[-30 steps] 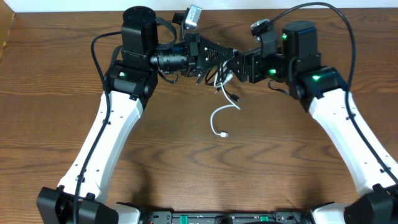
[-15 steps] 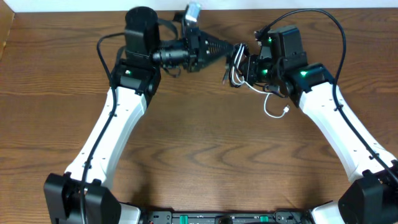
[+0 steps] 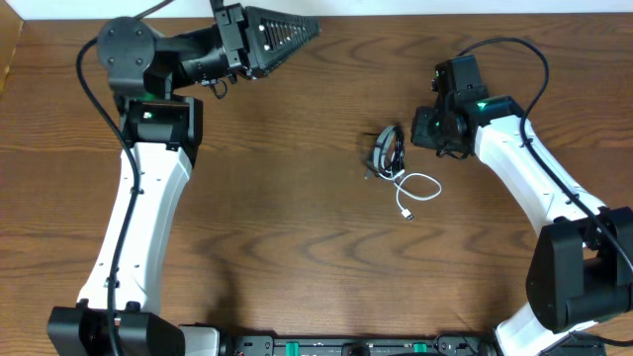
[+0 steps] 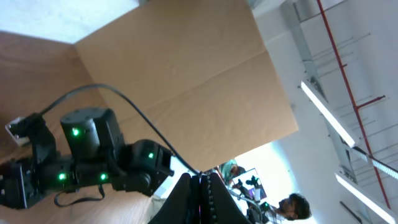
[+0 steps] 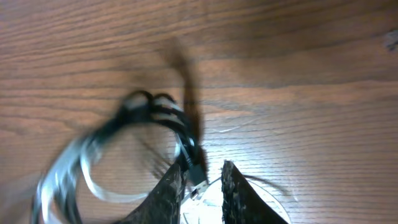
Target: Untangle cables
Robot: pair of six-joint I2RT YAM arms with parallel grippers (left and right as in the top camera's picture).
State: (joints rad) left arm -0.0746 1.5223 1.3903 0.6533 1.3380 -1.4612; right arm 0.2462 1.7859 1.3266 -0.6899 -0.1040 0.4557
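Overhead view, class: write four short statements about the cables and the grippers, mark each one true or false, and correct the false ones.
1. The black cable and white cable lie on the table close to the right gripper. True.
2. The left gripper holds the black cable. False: it is shut on nothing, far from both cables.
3. The two cables lie fully apart. False: they overlap in one bundle.
4. The white plug rests on bare wood, outside the black coil. True.
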